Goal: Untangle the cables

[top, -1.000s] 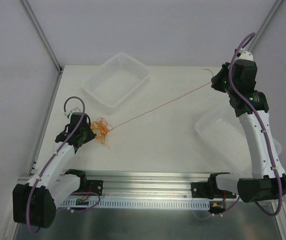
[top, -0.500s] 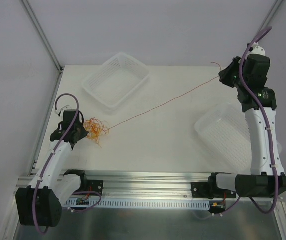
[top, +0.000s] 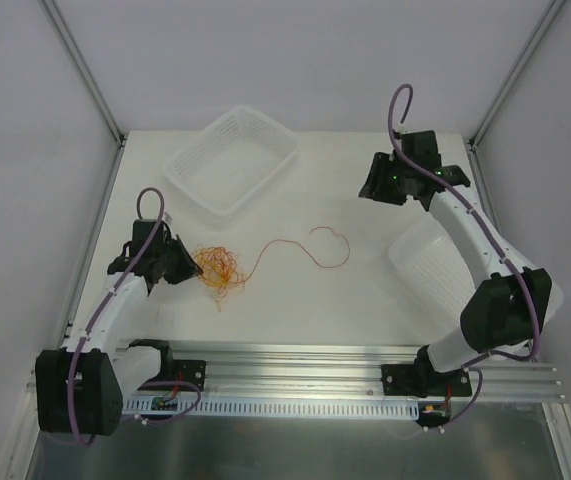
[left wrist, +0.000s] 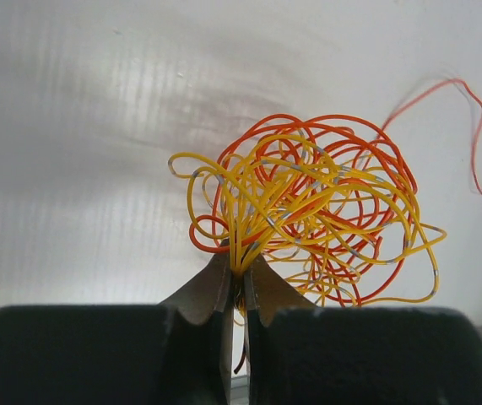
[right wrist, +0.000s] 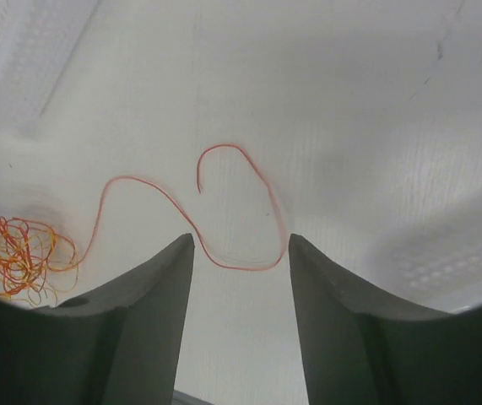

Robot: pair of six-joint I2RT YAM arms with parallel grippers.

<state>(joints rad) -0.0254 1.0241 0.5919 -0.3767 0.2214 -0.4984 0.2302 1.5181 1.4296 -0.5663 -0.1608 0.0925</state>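
The cables point(top: 217, 268) form a curly orange and yellow tangle on the white table at the left. My left gripper point(top: 191, 266) is shut on a bunch of its strands; in the left wrist view the strands point(left wrist: 308, 202) fan out from between the closed fingertips point(left wrist: 239, 272). One thin red cable point(top: 277, 243) trails right from the tangle and lies slack in a curl on the table. My right gripper point(top: 370, 190) hovers above and to the right of that curl, open and empty. The right wrist view shows the red cable point(right wrist: 239, 267) lying on the table beyond the spread fingers point(right wrist: 241, 240).
A white mesh basket point(top: 230, 160) stands at the back left of the table. A second white basket point(top: 445, 270) lies tilted at the right edge under the right arm. The aluminium rail point(top: 295, 365) runs along the near edge.
The right gripper has let go of the red cable and swung left and down; the cable, taut before, now lies slack. The left gripper has closed on the tangle and shifted slightly right.
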